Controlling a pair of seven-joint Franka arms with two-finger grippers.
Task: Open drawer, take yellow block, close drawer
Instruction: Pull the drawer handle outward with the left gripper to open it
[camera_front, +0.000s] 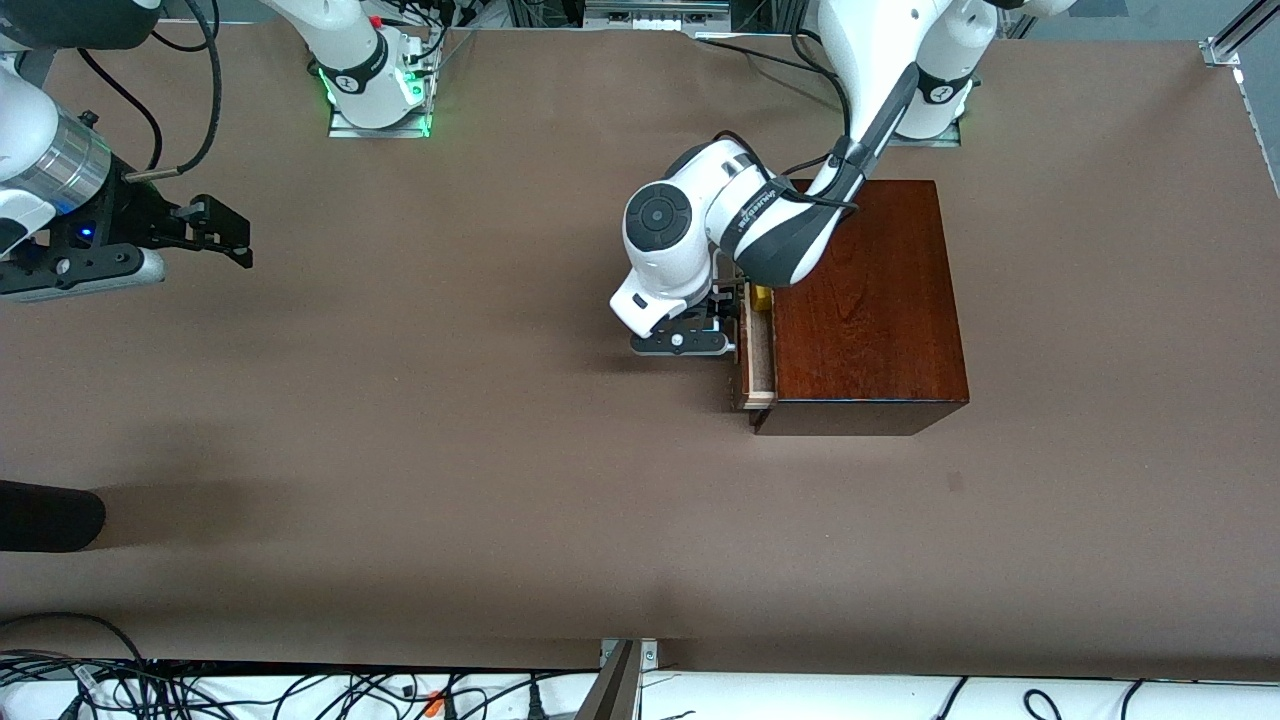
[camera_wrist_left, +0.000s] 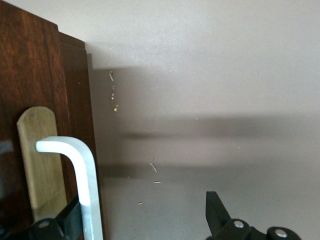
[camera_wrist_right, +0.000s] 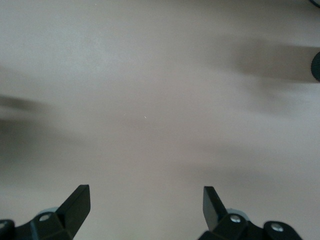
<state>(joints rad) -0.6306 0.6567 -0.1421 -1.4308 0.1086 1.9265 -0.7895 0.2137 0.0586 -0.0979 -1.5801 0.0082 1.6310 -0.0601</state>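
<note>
The pale-wood drawer (camera_front: 757, 345) with its white bar handle (camera_wrist_left: 80, 175) stands partly out of the glossy reddish-brown box (camera_front: 865, 300); the left gripper (camera_front: 722, 322), fingers spread, straddles the handle. The small yellow block (camera_front: 762, 297) (barely visible, seemingly inside) remains untaken. The right gripper (camera_front: 225, 232) waits spread over bare table

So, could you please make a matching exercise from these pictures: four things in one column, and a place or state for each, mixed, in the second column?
Things:
1. drawer
2. yellow block
3. left gripper
4. right gripper

Places or states:
A. open, waiting over bare table near the right arm's end
B. pulled out a little from the wooden box
C. lying inside the drawer, only partly visible
D. open, at the drawer's white handle, one finger beside the bar

Pairs: 1-B, 2-C, 3-D, 4-A
</note>
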